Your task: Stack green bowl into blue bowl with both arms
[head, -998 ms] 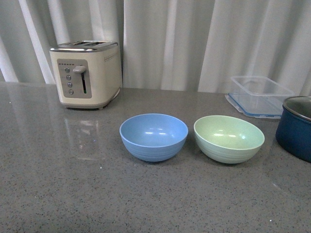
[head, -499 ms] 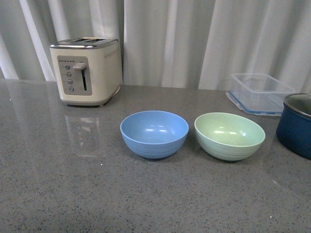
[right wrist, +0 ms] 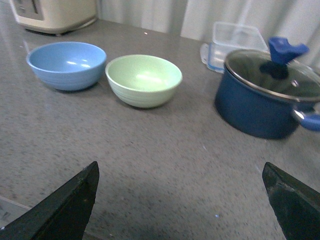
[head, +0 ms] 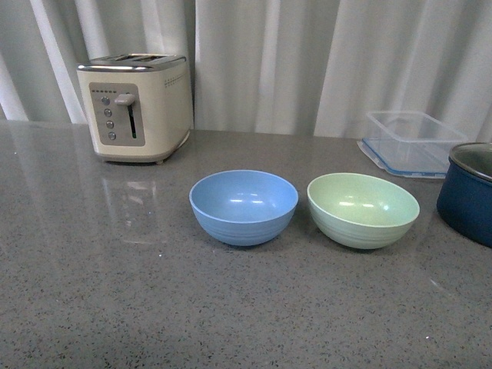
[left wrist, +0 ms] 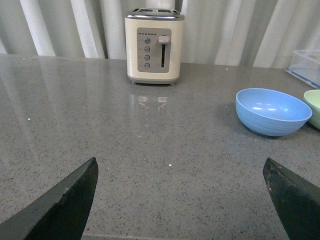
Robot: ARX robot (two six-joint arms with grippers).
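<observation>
Shifted slightly higher in the front view than a second ago, bowls and toaster alike, spacing between them unchanged. Nearest, left gripper (left wrist: 180,165) with flat black fingers spread wide apart above speckled grey stone countertop (head: 115,307), holding nothing; right gripper (right wrist: 180,167) likewise spread and empty. Further on, light sky-blue round matte bowl (head: 244,206) upright on the left, pale mint-green round matte bowl (head: 363,209) just beside it on the right, a narrow gap between, both empty. Beyond, at the right, dark navy pot with glass lid (head: 469,204) and clear plastic container (head: 411,142); back left, cream toaster (head: 137,106) before white curtain (head: 307,61).
</observation>
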